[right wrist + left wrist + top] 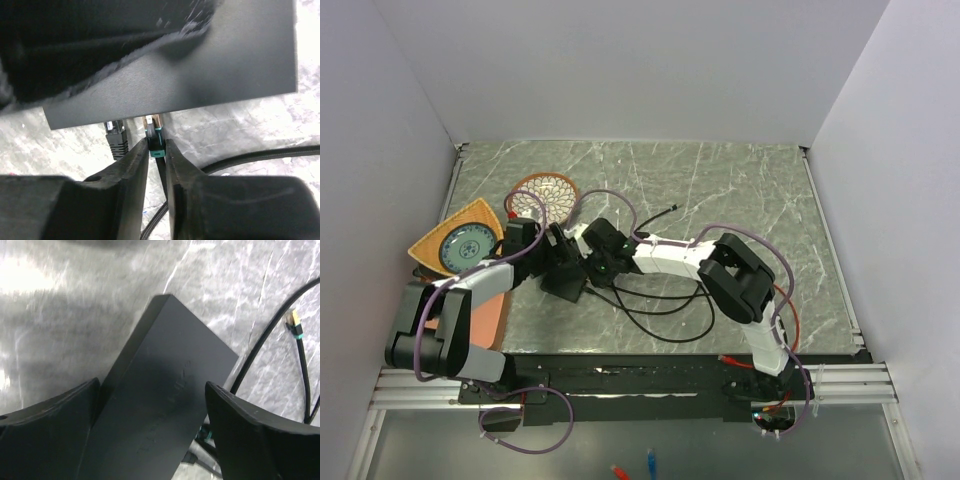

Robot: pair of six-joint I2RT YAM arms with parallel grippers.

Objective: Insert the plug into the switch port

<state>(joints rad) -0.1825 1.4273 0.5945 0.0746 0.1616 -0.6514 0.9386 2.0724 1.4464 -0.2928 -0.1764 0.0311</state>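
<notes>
Two grippers share this: our left gripper (152,390) is letting go of the switch (170,355) left of centre, our right gripper (156,155) pinches the plug (156,142), its tip at the switch's edge. We should keep it square to the port (149,119) and push straight.

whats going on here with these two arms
The left claw is opening around the black switch, letting it go. The right claw pinches the teal-booted plug, its tip meeting the switch's edge beside a black plug already seated there. Whether it is fully in is unclear.
</notes>
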